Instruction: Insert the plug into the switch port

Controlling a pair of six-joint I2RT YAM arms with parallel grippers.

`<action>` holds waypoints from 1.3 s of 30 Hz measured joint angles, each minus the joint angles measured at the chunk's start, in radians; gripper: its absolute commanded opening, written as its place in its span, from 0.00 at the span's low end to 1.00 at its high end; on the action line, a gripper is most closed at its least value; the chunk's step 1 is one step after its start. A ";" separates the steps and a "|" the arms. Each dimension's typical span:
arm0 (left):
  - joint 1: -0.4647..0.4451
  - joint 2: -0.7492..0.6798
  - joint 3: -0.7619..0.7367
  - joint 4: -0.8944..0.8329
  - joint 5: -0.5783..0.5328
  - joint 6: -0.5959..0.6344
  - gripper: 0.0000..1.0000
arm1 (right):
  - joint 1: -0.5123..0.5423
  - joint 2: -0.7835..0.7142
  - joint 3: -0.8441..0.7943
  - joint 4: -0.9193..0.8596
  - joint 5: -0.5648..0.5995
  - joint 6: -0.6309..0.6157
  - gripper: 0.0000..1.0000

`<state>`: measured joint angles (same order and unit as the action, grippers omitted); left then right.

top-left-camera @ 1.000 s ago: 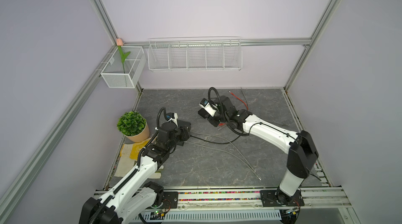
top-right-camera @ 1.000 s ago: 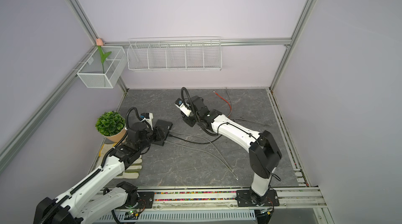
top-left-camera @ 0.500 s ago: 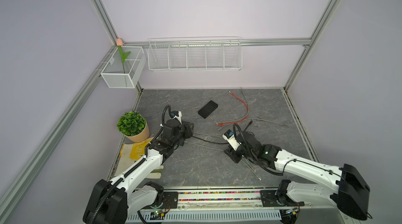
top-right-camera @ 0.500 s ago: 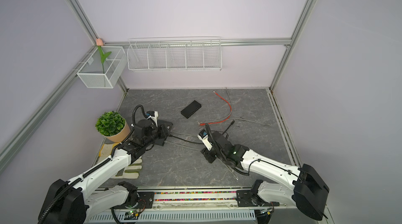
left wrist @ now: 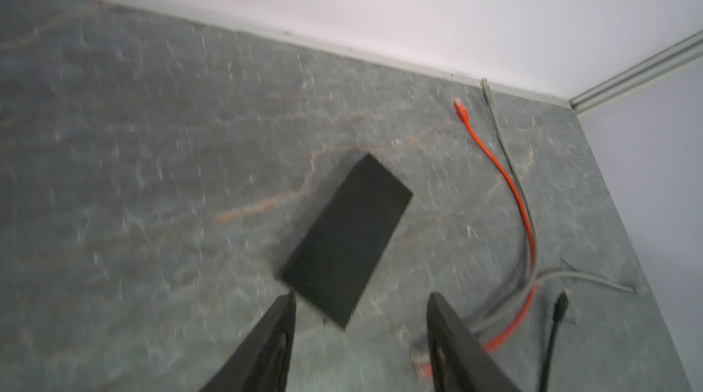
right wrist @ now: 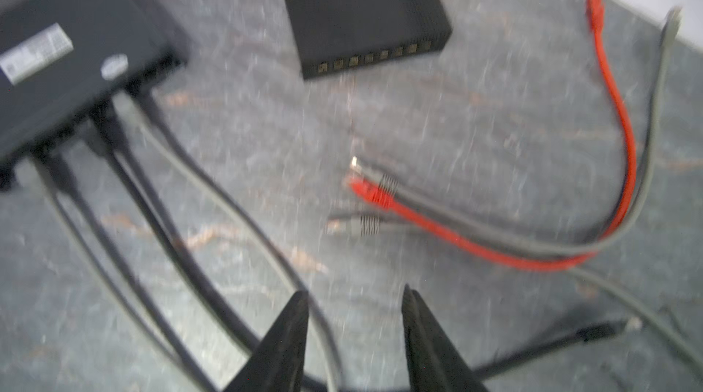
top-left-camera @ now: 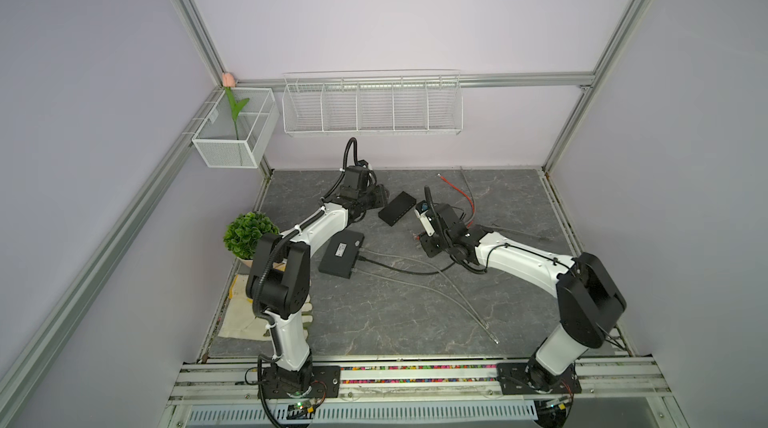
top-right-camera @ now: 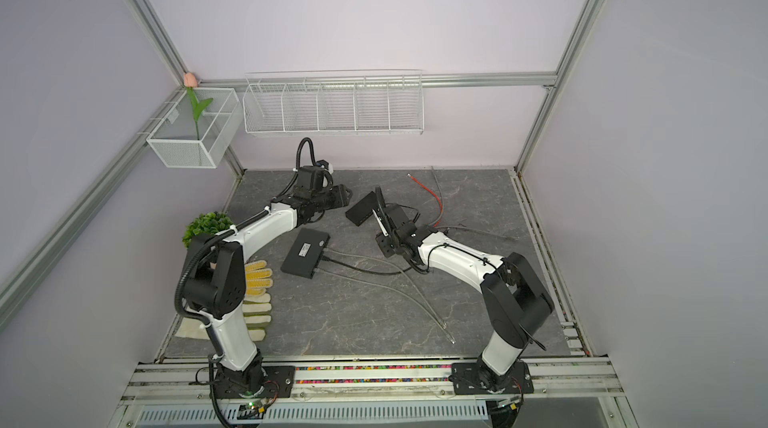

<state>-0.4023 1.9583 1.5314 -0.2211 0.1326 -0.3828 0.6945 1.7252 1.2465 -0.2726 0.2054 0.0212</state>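
The small black switch (top-left-camera: 397,208) lies flat at the back middle of the floor, and the right wrist view shows its row of empty ports (right wrist: 367,25). My left gripper (left wrist: 361,300) is open, and a corner of the switch (left wrist: 348,240) reaches between its fingertips. In both top views this gripper (top-left-camera: 380,194) (top-right-camera: 343,195) sits just left of the switch. A loose red plug (right wrist: 371,192) and two grey plugs (right wrist: 357,224) lie on the floor ahead of my right gripper (right wrist: 354,291). It is open and holds nothing; a grey cable runs under one finger.
A larger black box (top-left-camera: 341,254) with several cables plugged in lies left of centre. The red cable (top-left-camera: 461,193) curves toward the back wall. Loose grey cables (top-left-camera: 457,301) cross the floor. A potted plant (top-left-camera: 249,235) and gloves (top-right-camera: 255,293) sit at the left edge.
My left gripper has swung from the larger box back to the small switch. My right gripper has moved from the front of the floor up toward the loose plugs. Both wrist views are motion-blurred.
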 measured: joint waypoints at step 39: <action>0.039 0.197 -0.092 0.101 0.212 -0.042 0.54 | -0.330 0.996 1.194 -0.131 -0.708 0.244 0.44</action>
<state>-0.3637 2.1555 1.4395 -0.1200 0.3443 -0.4244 0.3641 2.7216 2.4401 -0.4034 -0.5022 0.2653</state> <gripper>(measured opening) 0.539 0.444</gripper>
